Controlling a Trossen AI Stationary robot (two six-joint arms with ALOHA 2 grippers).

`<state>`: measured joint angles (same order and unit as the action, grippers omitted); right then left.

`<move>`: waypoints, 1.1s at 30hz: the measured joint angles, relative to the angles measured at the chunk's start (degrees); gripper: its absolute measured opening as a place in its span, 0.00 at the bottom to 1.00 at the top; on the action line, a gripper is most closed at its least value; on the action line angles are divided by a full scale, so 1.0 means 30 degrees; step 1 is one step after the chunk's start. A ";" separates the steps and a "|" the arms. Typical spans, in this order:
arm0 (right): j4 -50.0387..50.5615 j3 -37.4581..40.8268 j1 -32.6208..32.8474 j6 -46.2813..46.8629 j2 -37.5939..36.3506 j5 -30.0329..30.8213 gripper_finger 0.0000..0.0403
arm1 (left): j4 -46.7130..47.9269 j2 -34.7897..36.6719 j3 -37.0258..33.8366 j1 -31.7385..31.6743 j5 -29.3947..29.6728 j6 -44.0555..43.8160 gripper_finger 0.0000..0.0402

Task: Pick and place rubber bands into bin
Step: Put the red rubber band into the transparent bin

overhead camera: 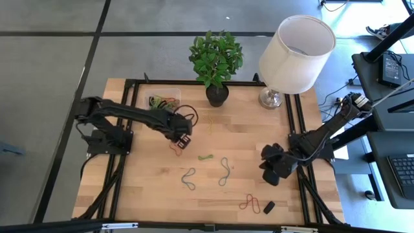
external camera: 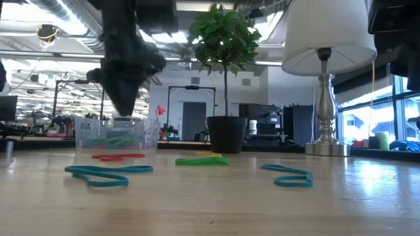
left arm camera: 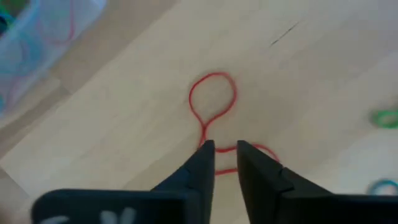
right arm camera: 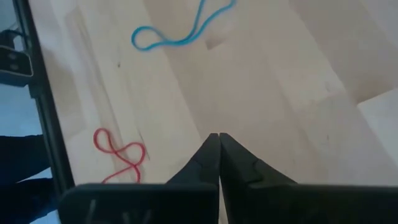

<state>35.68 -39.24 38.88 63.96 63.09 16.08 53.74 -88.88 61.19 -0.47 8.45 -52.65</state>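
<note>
i have the left gripper (left arm camera: pixel 225 155) well above a red band (left arm camera: pixel 212 102) on the table (overhead camera: pixel 155 194), just in front of the bin (overhead camera: pixel 169 92). its fingers stand a little apart with a slim gap, still above the band's twisted waist; i judge they are not yet holding it, as the band lies flat on the wood. the bin sits at the back left beside the plant pot (overhead camera: pixel 217 95) and already holds a few bands.

the right gripper (right arm camera: pixel 219 155) waits at the right edge, fingers pressed together on nothing, with another red band (right arm camera: pixel 121 155) near it.

risks as i see them: the band is thin and flat, so the tips may close above it and come up empty, or catch only one strand and let it snap free on the lift. pressing down hard could scrape the tips on the wood. a half-caught band may dangle and snag the bin's wall, nudging the light bin. the teal bands (overhead camera: pixel 189 179), the green one (overhead camera: pixel 206 156) and the yellow one (overhead camera: pixel 211 124) lie well apart, so no tangling there.
</note>
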 joint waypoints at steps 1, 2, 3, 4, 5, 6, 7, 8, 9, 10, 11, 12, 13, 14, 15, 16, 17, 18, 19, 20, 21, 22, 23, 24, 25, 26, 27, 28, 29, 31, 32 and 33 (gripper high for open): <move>0.0003 0.0000 0.0105 0.0000 0.0000 0.0000 0.01 | 0.0013 -0.0427 0.0000 0.0007 -0.0002 -0.0174 0.18; 0.0000 0.0000 0.0202 0.0000 0.0000 0.0004 0.01 | 0.0015 -0.0828 0.0000 0.0028 -0.0017 -0.0207 0.21; 0.0000 0.0000 0.0305 -0.0006 0.0000 0.0007 0.01 | 0.0000 -0.1238 0.0000 0.0036 -0.0065 -0.0218 0.24; 0.0000 0.0000 0.0397 -0.0013 0.0000 0.0006 0.01 | 0.0006 -0.1618 0.0000 0.0036 -0.0201 -0.0232 0.27; 0.0000 0.0000 0.0491 -0.0015 0.0000 0.0005 0.01 | 0.0012 -0.1979 0.0000 0.0036 -0.0300 -0.0239 0.30; 0.0000 0.0000 0.0568 -0.0014 0.0000 0.0003 0.01 | -0.0001 -0.2318 0.0000 0.0036 -0.0327 -0.0253 0.33; 0.0000 0.0000 0.0647 -0.0032 0.0000 0.0000 0.02 | -0.0007 -0.2619 0.0000 0.0036 -0.0326 -0.0273 0.35; 0.0000 0.0000 0.0723 -0.0051 0.0000 0.0002 0.02 | 0.0006 -0.2957 0.0000 0.0036 -0.0333 -0.0283 0.38; 0.0000 0.0000 0.0798 -0.0058 0.0000 0.0007 0.02 | 0.0002 -0.3216 0.0000 0.0036 -0.0339 -0.0275 0.41; 0.0000 0.0000 0.0874 -0.0058 0.0000 0.0000 0.02 | 0.0003 -0.3449 0.0000 0.0036 -0.0306 -0.0275 0.43; 0.0007 0.0000 0.0940 -0.0068 0.0000 0.0000 0.02 | -0.0018 -0.3671 0.0000 0.0036 -0.0188 -0.0268 0.45; -0.0007 0.0000 0.0996 -0.0177 0.0000 0.0000 0.02 | -0.0028 -0.3896 0.0000 0.0036 -0.0056 -0.0273 0.46; -0.0008 0.0000 0.1044 -0.0359 0.0000 0.0000 0.02 | -0.0023 -0.4134 0.0000 0.0036 0.0130 -0.0268 0.47; -0.0008 0.0000 0.1086 -0.0423 0.0000 0.0000 0.02 | -0.0038 -0.4347 0.0000 0.0036 0.0348 -0.0261 0.48; -0.0008 0.0000 0.1125 -0.0487 0.0000 0.0002 0.02 | -0.0034 -0.4545 0.0000 0.0036 0.0624 -0.0261 0.49; -0.0008 0.0000 0.1133 -0.0566 0.0000 0.0000 0.02 | -0.0032 -0.4729 0.0000 0.0036 0.0945 -0.0260 0.49; -0.0008 0.0000 0.1127 -0.0641 0.0000 0.0000 0.02 | -0.0068 -0.4955 0.0000 0.0036 0.1261 -0.0244 0.49; -0.0008 0.0000 0.1127 -0.0771 0.0000 -0.0007 0.02 | -0.0075 -0.5194 0.0000 0.0029 0.1403 -0.0092 0.48; -0.0035 0.0000 0.1127 -0.0901 0.0000 -0.0004 0.02 | -0.0097 -0.5330 0.0036 0.0016 0.1511 0.0359 0.48; -0.0090 0.0000 0.1127 -0.0953 0.0000 0.0000 0.02 | -0.0099 -0.5495 0.0093 -0.0003 0.1574 0.1061 0.47; -0.0124 0.0000 0.1127 -0.0983 0.0000 0.0000 0.02 | -0.0082 -0.5664 0.0102 -0.0068 0.1539 0.1716 0.46; -0.0115 0.0000 0.1127 -0.0983 0.0000 0.0000 0.02 | -0.0148 -0.5832 0.0099 -0.0148 0.1283 0.2225 0.45; -0.0111 -0.0007 0.1127 -0.0984 0.0000 0.0000 0.02 | -0.0261 -0.5980 0.0084 -0.0246 0.0972 0.2595 0.44; -0.0117 -0.0004 0.1127 -0.0990 0.0000 0.0000 0.02 | -0.0346 -0.6105 0.0111 -0.0333 0.0644 0.2918 0.42; -0.0117 0.0000 0.1127 -0.1010 0.0000 0.0000 0.02 | -0.0426 -0.6157 0.0117 -0.0449 0.0272 0.3155 0.41; -0.0117 -0.0006 0.1127 -0.1025 0.0000 0.0000 0.02 | -0.0499 -0.6190 0.0117 -0.0568 -0.0157 0.3340 0.39; -0.0117 -0.0006 0.1119 -0.1027 0.0000 0.0002 0.02 | -0.0551 -0.6259 0.0130 -0.0707 -0.0675 0.3429 0.37; -0.0122 0.0000 0.1119 -0.1038 0.0000 0.0000 0.02 | -0.0567 -0.6286 0.0143 -0.0809 -0.1059 0.3462 0.36; -0.0126 -0.0004 0.1119 -0.1046 0.0000 0.0000 0.02 | -0.0592 -0.6292 0.0146 -0.0927 -0.1236 0.3466 0.34; -0.0187 0.0000 0.1119 -0.1047 0.0000 0.0108 0.02 | -0.0678 -0.6295 0.0138 -0.1182 -0.1841 0.3648 0.30; -0.0206 -0.0006 0.1119 -0.1038 0.0000 0.0273 0.02 | -0.0715 -0.6293 0.0138 -0.1295 -0.2188 0.3876 0.28; -0.0220 -0.0007 0.1119 -0.1011 0.0000 0.0541 0.02 | -0.0765 -0.6264 0.0122 -0.1378 -0.2403 0.4082 0.26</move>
<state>35.02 -39.26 42.24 60.93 63.09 17.70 51.45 -107.67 61.55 -4.60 1.24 -40.40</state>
